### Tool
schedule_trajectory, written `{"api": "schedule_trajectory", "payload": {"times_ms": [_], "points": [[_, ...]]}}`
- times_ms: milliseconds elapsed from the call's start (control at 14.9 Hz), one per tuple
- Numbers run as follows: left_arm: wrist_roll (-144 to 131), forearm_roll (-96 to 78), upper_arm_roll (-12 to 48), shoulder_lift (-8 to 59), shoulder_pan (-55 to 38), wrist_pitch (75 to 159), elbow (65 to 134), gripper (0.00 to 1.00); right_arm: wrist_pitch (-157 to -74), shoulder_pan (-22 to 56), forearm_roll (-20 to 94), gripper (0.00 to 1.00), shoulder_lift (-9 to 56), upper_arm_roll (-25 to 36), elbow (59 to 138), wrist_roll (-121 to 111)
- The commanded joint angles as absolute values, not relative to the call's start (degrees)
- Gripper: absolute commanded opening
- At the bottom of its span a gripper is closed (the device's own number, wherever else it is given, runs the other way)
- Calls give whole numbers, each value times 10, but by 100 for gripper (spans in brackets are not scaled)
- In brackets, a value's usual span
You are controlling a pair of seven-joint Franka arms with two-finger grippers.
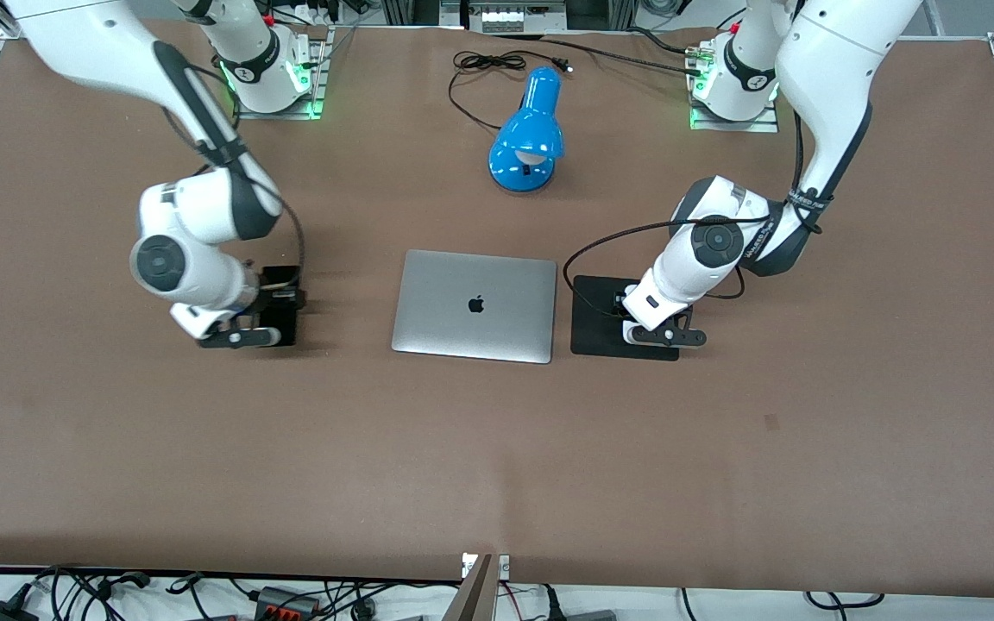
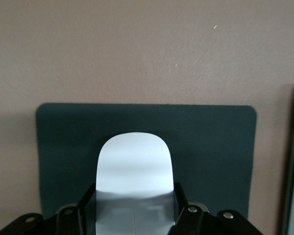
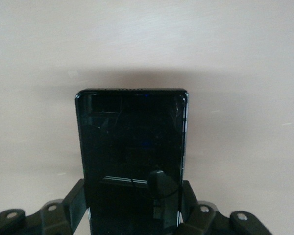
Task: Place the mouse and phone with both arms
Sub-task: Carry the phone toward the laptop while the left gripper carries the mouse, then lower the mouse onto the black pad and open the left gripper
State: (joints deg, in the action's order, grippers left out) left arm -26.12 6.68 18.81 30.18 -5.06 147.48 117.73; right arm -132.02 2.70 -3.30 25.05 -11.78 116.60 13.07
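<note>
The brown bench (image 1: 497,448) is seen with a closed silver laptop (image 1: 474,305) at its middle and a blue desk lamp (image 1: 528,138) farther from the front camera, its black cord (image 1: 484,73) looped beside it. A black mouse pad (image 1: 599,316) is laid just beside the laptop, toward the left arm's end of the bench. The left tool (image 1: 665,335) is lowered over that pad, at the pad's edge nearer to the front camera. In the left wrist view the white mouse (image 2: 135,183) is pinched at its sides between the left tool's (image 2: 135,215) black fingers (image 2: 86,205), with the pad (image 2: 210,147) spread beneath it; whether the mouse is touching the pad cannot be told. The right tool (image 1: 242,336) is held low over the bench toward the right arm's end, well apart from the laptop. In the right wrist view the black phone (image 3: 133,152) is gripped along its long edges by the right tool's (image 3: 133,215) fingers (image 3: 74,203), its glossy face turned up and bare bench surface (image 3: 147,44) around it. In the front view only a dark part of the phone (image 1: 283,302) is seen beside the right wrist.
</note>
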Motion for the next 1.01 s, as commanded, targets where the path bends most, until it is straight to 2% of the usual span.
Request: {"api": "schedule_trajectory", "payload": {"times_ms": [0, 67, 134, 268, 335, 469, 603, 737, 939], "points": [[-286, 81, 189, 308, -54, 1491, 1186, 44, -1310, 48, -32, 15, 259, -117, 1155, 161], [-286, 81, 189, 314, -54, 1492, 1185, 50, -1312, 54, -32, 15, 259, -118, 1155, 174], [-287, 81, 189, 316, -54, 1492, 1185, 62, -1315, 62, -32, 15, 261, -118, 1152, 184], [-289, 81, 189, 315, -53, 1492, 1184, 95, -1331, 72, -31, 15, 272, -118, 1150, 199], [-289, 81, 190, 312, -51, 1491, 1184, 100, -1339, 75, -31, 15, 279, -118, 1150, 214], [-289, 81, 190, 307, -50, 1486, 1183, 100, -1353, 94, -31, 15, 298, -121, 1143, 263], [-288, 81, 190, 274, -46, 1464, 1180, 100, -1368, 116, -31, 15, 304, -121, 1143, 308], [-287, 81, 189, 234, -46, 1388, 1157, 100, -1369, 126, -31, 15, 306, -121, 1144, 333], [-283, 82, 188, 201, -46, 1215, 1070, 100, -1376, 131, -31, 15, 314, -121, 1144, 335]]}}
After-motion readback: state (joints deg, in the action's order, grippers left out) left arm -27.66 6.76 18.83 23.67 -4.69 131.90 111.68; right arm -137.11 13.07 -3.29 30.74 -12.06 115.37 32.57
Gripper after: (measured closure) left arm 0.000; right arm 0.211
